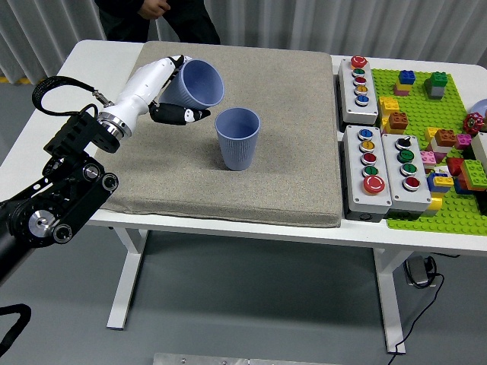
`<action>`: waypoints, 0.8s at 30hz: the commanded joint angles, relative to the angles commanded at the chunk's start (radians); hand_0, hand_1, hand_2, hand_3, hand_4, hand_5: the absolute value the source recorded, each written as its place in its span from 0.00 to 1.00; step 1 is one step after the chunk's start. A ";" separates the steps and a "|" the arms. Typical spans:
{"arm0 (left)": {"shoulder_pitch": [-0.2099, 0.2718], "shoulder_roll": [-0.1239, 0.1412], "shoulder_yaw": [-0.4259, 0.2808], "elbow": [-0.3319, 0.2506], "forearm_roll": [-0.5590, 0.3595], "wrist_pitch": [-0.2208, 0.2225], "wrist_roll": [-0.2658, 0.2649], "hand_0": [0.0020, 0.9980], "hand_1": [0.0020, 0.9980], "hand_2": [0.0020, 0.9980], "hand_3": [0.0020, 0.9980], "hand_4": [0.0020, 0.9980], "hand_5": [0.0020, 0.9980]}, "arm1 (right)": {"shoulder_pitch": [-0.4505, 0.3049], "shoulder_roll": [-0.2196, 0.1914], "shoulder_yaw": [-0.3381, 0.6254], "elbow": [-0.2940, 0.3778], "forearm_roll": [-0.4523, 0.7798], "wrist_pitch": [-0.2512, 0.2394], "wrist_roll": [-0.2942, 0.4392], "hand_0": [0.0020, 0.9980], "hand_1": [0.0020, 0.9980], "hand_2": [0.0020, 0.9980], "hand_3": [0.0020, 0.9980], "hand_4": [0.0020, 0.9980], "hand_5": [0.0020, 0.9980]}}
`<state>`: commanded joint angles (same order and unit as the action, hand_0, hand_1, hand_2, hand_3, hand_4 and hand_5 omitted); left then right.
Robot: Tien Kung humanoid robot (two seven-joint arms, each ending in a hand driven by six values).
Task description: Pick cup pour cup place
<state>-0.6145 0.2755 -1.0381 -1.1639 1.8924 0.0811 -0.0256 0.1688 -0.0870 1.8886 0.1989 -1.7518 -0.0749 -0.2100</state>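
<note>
Curling around a lifted cup, the fingers of the left hand grip it, tilted with its mouth toward four o'clock. A second cup stands upright on the mat, just beside it at four o'clock. A person stands at twelve o'clock.
</note>
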 joint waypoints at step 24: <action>-0.086 0.044 0.093 -0.017 0.252 -0.023 0.015 0.56 0.52 0.53 0.52 0.78 0.07 | 0.011 -0.003 -0.006 0.000 0.011 -0.001 0.000 0.70 0.70 0.64 0.60 0.02 0.31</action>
<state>-0.7001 0.3198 -0.9446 -1.1806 2.1443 0.0577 -0.0105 0.1795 -0.0900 1.8828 0.1985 -1.7412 -0.0761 -0.2101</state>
